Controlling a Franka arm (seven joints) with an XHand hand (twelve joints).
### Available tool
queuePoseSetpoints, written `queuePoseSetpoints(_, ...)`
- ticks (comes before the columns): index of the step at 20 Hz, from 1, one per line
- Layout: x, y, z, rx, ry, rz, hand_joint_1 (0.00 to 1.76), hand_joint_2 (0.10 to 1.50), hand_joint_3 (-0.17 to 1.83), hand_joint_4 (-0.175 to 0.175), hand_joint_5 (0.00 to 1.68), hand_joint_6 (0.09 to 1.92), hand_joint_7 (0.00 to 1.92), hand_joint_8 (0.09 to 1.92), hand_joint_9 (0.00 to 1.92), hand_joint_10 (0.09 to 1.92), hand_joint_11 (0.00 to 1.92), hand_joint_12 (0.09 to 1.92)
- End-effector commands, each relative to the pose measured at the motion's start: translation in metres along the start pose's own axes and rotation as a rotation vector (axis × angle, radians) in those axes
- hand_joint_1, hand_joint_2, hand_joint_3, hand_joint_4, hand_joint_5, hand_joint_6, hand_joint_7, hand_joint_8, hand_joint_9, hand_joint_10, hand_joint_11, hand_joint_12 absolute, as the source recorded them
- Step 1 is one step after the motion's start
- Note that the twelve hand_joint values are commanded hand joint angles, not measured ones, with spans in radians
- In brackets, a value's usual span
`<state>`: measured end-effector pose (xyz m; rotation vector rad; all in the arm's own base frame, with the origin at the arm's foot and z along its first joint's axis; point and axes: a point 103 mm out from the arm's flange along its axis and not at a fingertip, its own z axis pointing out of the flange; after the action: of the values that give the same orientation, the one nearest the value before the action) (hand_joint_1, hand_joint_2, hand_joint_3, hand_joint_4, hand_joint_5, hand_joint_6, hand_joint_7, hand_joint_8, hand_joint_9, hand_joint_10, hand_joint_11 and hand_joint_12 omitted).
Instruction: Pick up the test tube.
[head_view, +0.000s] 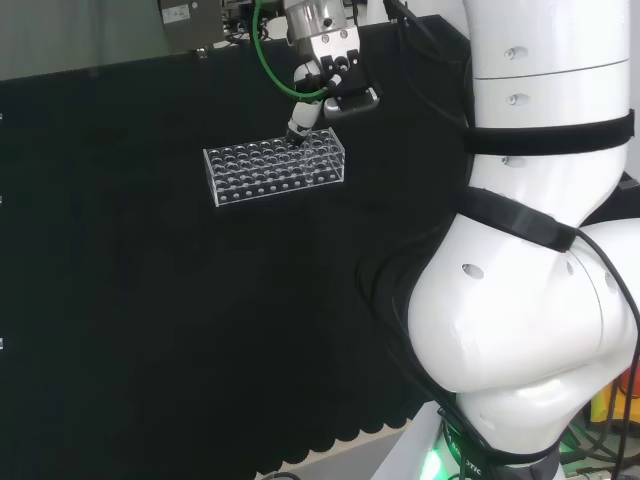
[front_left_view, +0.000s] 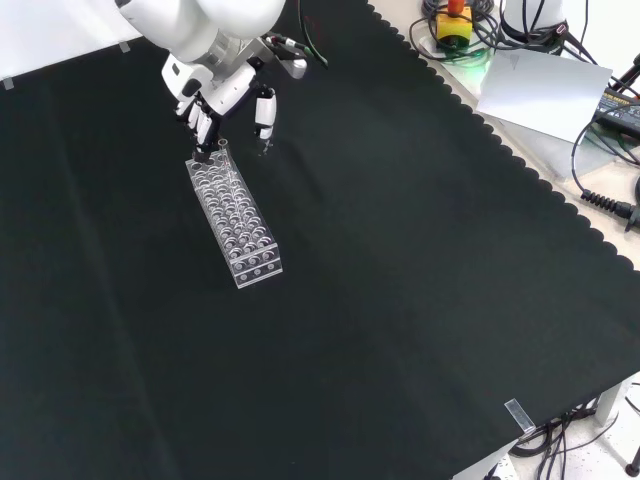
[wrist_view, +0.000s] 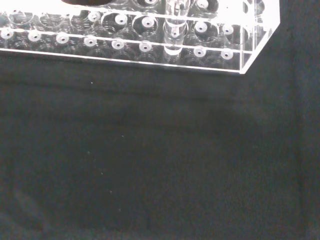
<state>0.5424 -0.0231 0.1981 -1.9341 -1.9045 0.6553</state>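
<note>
One clear rack (wrist_view: 150, 40) holds one test tube (wrist_view: 175, 30), the hand (front_left_view: 225, 100) pinching its top.

A clear test tube (wrist_view: 175, 27) stands upright in a clear rack (front_left_view: 236, 217), near the rack's end at about eleven o'clock in the front view.

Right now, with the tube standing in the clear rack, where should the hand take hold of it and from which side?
Grip the test tube at its top end, above the rack, coming straight down. It stands upright in a hole near the rack's end, so the walls block its lower body. The hand hovers there, fingers pointing down.
</note>
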Motion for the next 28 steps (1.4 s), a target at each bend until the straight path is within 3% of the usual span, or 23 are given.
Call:
queuePoseSetpoints(1, 0.003, 0.008, 0.003, 0.014, -0.025, 0.008, 0.75, 0.92, 0.10, -0.111, 0.49, 0.09, 0.67, 0.86, 0.47, 0.83, 0.09, 1.56)
queuePoseSetpoints(7, 0.002, 0.015, 0.002, -0.001, -0.024, 0.019, 0.78, 0.89, 0.15, -0.122, 0.56, 0.17, 0.82, 0.84, 0.58, 0.77, 0.14, 1.53)
queuePoseSetpoints(13, 0.004, 0.020, -0.003, -0.029, -0.031, 0.019, 0.85, 0.79, 0.36, -0.144, 0.62, 0.60, 1.05, 0.80, 0.78, 0.68, 0.24, 1.49)
queuePoseSetpoints(16, 0.006, 0.021, -0.004, -0.047, -0.037, 0.020, 0.89, 0.75, 0.44, -0.156, 0.69, 0.68, 1.11, 0.79, 0.86, 0.66, 0.28, 1.47)
queuePoseSetpoints(22, 0.011, 0.027, -0.007, -0.082, 0.027, 0.038, 1.00, 0.68, 0.58, -0.175, 0.97, 0.64, 1.39, 0.66, 1.11, 0.55, 0.43, 1.39)
queuePoseSetpoints(23, 0.012, 0.028, -0.008, -0.105, 0.044, 0.041, 1.06, 0.74, 0.50, -0.128, 1.05, 0.67, 1.43, 0.63, 1.15, 0.54, 0.46, 1.39)
queuePoseSetpoints(24, 0.015, 0.028, -0.009, -0.138, 0.049, 0.044, 1.11, 0.80, 0.41, -0.108, 1.12, 0.67, 1.48, 0.59, 1.21, 0.52, 0.51, 1.36)
queuePoseSetpoints(27, 0.022, 0.028, -0.011, -0.223, 0.052, 0.040, 1.19, 0.82, 0.34, -0.162, 1.28, 0.52, 1.63, 0.47, 1.41, 0.45, 0.75, 1.24)
queuePoseSetpoints(28, 0.024, 0.027, -0.011, -0.245, 0.062, 0.039, 1.28, 0.83, 0.29, -0.169, 1.30, 0.48, 1.67, 0.45, 1.39, 0.45, 0.83, 1.20)
